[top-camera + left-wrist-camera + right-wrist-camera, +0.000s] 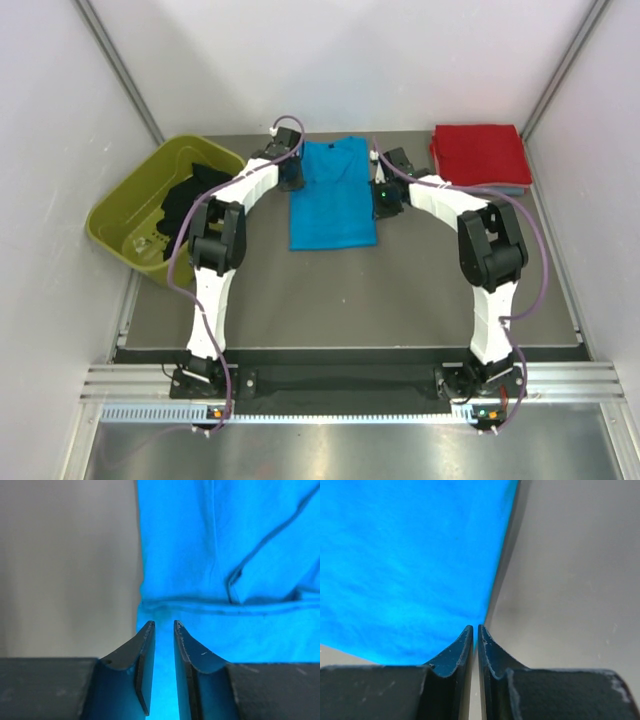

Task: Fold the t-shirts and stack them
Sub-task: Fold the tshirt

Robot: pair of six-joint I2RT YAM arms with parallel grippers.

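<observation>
The turquoise t-shirt [333,200] lies flat on the worktop [350,300], towards the far side, sleeves folded in; the left gripper [291,178] sits at its left edge, jaws a narrow gap apart, though I cannot tell whether it has cloth; the right gripper [385,198] sits at its right edge, jaws all but closed, hold likewise unclear; the red t-shirt [480,153] lies folded far right.

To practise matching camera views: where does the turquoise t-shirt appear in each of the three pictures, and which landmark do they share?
Top external: the turquoise t-shirt lies in the upper middle of the picture.
Left wrist: the shirt fills the right side.
Right wrist: the shirt fills the upper left.
Shared landmark: the grey table bordering the shirt's edge.
</observation>
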